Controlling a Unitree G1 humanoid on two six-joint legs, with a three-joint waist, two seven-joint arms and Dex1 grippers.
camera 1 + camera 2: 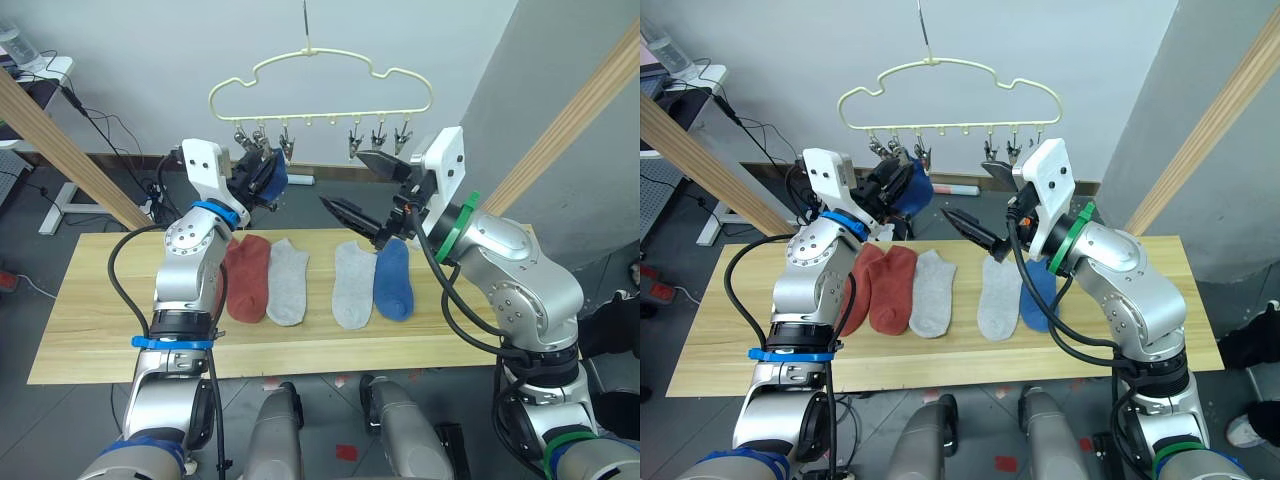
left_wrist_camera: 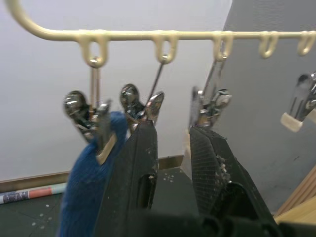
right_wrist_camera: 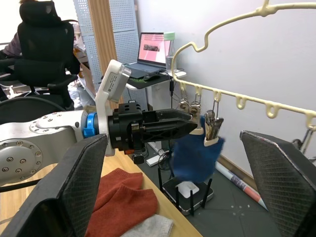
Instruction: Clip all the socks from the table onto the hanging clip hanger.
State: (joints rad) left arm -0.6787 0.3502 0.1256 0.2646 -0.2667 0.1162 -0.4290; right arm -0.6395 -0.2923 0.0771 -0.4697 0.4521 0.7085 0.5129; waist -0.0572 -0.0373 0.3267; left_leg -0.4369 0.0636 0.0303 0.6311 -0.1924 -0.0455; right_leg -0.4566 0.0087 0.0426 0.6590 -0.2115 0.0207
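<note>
The pale yellow clip hanger (image 1: pixel 330 113) hangs above the far edge of the table (image 1: pixel 100 300). A blue sock (image 1: pixel 276 180) hangs from one of its left clips (image 2: pixel 98 133). My left gripper (image 2: pixel 174 131) is raised right beside that sock, just under the neighbouring clips. It is open with nothing between its fingers. My right gripper (image 1: pixel 366 190) is wide open and empty below the right clips (image 1: pixel 378 140). On the table lie two rust-red socks (image 1: pixel 890 290), one partly behind my left arm, two grey socks (image 1: pixel 288 280) (image 1: pixel 354 283) and a blue sock (image 1: pixel 393 278).
Pale wooden poles slant up on the left (image 1: pixel 60 150) and right (image 1: pixel 575 125) of the table. Behind stands a desk with a laptop (image 3: pixel 150 49) and a black office chair (image 3: pixel 44 34). Cables lie on the floor at the back left.
</note>
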